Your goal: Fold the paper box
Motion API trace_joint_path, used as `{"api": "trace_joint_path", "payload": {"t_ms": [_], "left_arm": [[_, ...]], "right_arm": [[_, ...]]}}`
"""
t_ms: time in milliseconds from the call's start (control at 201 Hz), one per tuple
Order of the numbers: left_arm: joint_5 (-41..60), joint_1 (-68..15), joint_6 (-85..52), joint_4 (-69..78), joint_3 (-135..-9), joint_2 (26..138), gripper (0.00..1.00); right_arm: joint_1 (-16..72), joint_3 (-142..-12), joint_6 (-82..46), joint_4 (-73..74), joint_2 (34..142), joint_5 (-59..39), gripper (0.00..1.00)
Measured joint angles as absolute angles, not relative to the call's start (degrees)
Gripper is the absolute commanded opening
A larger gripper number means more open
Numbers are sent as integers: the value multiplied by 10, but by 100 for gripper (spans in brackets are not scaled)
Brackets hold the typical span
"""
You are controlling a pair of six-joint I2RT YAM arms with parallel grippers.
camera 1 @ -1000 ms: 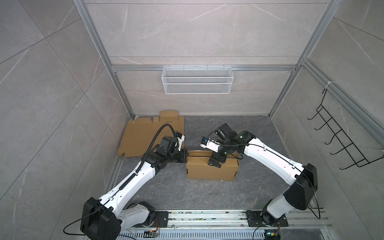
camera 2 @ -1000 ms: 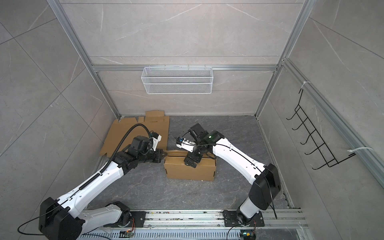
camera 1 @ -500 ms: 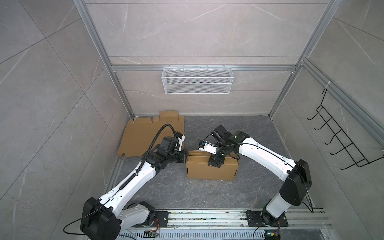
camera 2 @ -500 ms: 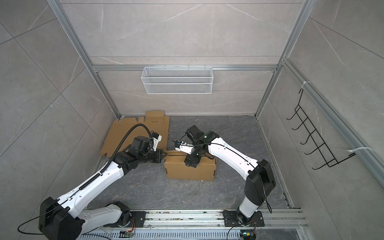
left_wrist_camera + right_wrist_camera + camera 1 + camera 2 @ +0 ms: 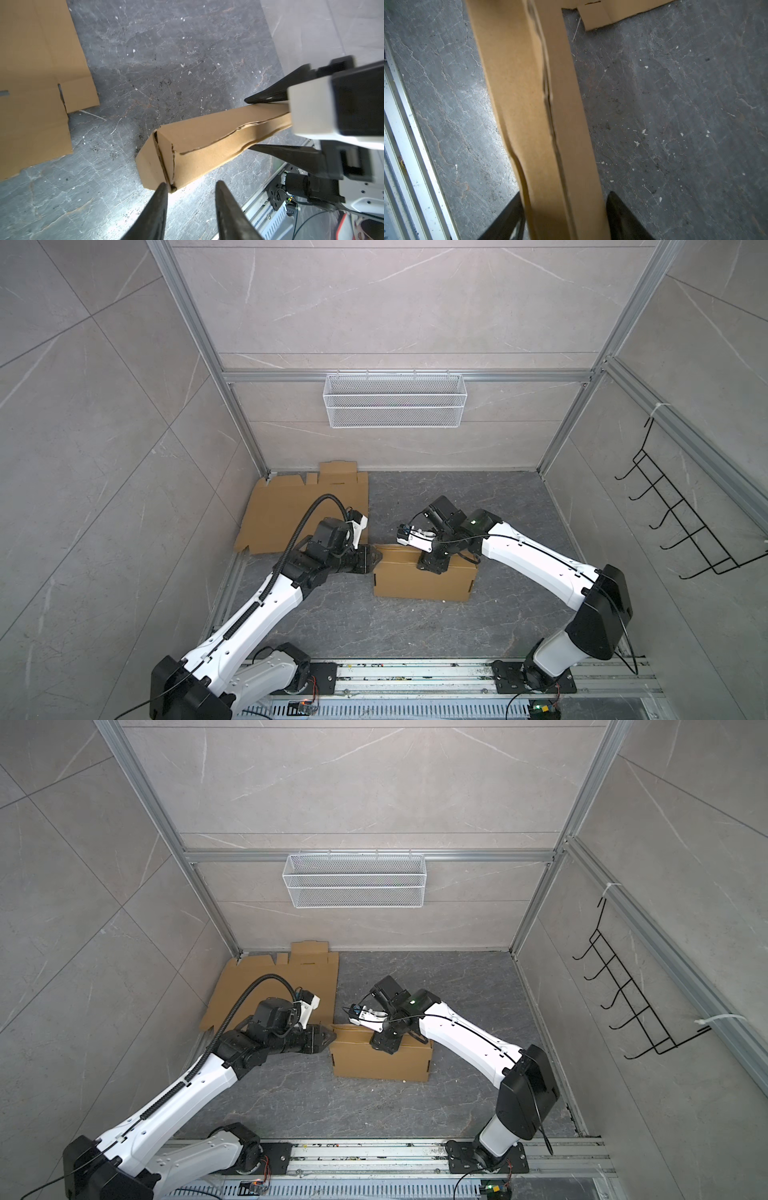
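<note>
The brown paper box [image 5: 424,585] [image 5: 382,1065] lies folded shut on the dark floor, long side facing the front. My left gripper [image 5: 376,562] [image 5: 332,1038] is at its left end. In the left wrist view that gripper [image 5: 191,185] is open, with the box [image 5: 207,141] corner just touching one fingertip [image 5: 163,187]. My right gripper [image 5: 432,568] [image 5: 382,1048] comes down over the box's top near the middle. In the right wrist view it [image 5: 565,193] stands astride the box [image 5: 533,104], one finger against the cardboard, the other finger [image 5: 618,209] a sliver off it.
A flat, unfolded cardboard sheet [image 5: 299,514] [image 5: 266,990] lies at the back left, right behind my left wrist. A white wire basket [image 5: 395,406] hangs on the back wall and a black hook rack [image 5: 681,526] on the right wall. The arms' metal rail [image 5: 415,672] runs along the front.
My left gripper has gone from shut to open at the box's left end. My right gripper came down a little over the box top and its jaws narrowed around it.
</note>
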State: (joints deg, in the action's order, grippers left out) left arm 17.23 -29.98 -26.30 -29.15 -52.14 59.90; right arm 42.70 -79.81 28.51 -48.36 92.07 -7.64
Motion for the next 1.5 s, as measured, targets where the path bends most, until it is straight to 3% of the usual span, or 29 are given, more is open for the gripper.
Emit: {"api": "trace_joint_path", "payload": {"t_ms": [254, 508, 617, 1045, 1503], "left_arm": [[251, -194, -356, -230, -486, 581, 63], [317, -176, -441, -148, -464, 634, 66], [332, -173, -455, -141, -461, 646, 62], [361, -172, -457, -127, -453, 651, 34], [351, -180, -427, -121, -413, 618, 32]], "right_arm": [[446, -776, 274, -458, 904, -50, 56], [474, -761, 257, -431, 895, -11, 56], [485, -759, 252, -425, 895, 6, 56], [507, -755, 237, -416, 895, 42, 56], [513, -753, 225, -415, 894, 50, 59]]}}
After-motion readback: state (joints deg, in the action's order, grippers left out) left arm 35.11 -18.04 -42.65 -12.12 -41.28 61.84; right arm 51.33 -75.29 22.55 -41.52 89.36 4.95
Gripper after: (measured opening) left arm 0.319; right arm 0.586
